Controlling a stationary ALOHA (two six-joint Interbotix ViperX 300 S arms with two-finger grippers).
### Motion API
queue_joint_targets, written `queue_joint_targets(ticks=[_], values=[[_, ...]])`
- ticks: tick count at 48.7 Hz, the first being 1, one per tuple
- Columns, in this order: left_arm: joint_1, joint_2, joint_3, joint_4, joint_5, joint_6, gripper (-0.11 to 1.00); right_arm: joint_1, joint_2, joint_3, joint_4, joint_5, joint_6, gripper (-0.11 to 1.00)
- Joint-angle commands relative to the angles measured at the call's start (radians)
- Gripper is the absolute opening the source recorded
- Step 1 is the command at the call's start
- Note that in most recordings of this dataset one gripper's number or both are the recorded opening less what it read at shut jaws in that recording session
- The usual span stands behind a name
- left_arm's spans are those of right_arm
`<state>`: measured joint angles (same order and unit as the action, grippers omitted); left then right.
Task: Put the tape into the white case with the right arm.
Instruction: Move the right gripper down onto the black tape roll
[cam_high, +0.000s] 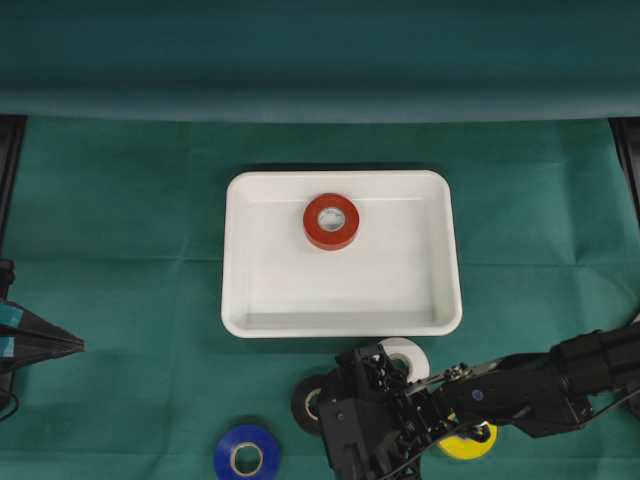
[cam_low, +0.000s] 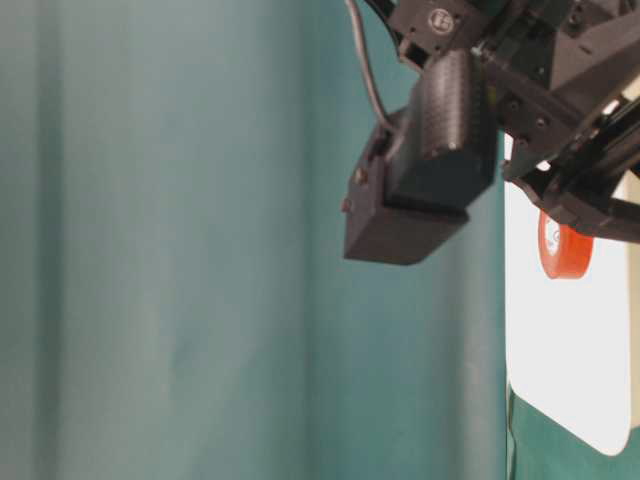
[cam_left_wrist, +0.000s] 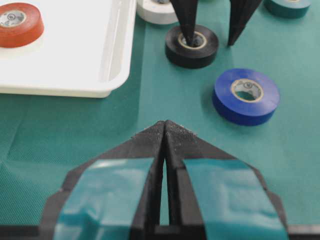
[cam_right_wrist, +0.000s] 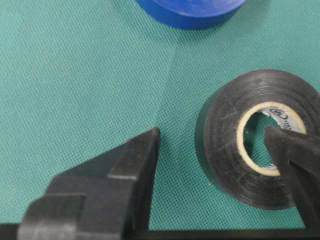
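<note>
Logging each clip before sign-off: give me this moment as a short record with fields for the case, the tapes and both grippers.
case: shallow white glossy plastic tray, on green cloth
in case: red tape roll
outside case: black tape roll, blue tape roll, white tape roll, yellow tape roll
right gripper: open, one prong in the black roll's core, the other outside
left gripper: shut, empty

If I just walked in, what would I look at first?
Probably the red tape roll, lying alone inside the big white case in the middle of the green cloth. Next, the right arm's black tool in front of the case, open, with one prong down in the hole of a black tape roll.
</note>
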<state>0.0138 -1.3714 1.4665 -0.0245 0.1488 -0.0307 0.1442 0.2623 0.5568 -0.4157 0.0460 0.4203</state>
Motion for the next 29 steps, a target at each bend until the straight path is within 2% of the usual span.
queue_joint_targets(ticks=[1,11,22,29], values=[[0.003,0.008,-0.012,-0.002,-0.009,0.0,0.0,0.0,-0.011,-0.023,-0.002,-0.006,0.003,0.53],[0.003,0.008,-0.012,-0.002,-0.009,0.0,0.0,-0.006,0.003,-0.038,0.003,0.0,0.041,0.52],[0.003,0.008,-0.012,-0.002,-0.009,0.0,0.0,-0.006,0.003,-0.054,0.003,0.044,0.164,0.52],[0.003,0.008,-0.011,-0.002,-0.009,0.0,0.0,-0.006,0.003,-0.054,0.002,0.049,0.179,0.52]])
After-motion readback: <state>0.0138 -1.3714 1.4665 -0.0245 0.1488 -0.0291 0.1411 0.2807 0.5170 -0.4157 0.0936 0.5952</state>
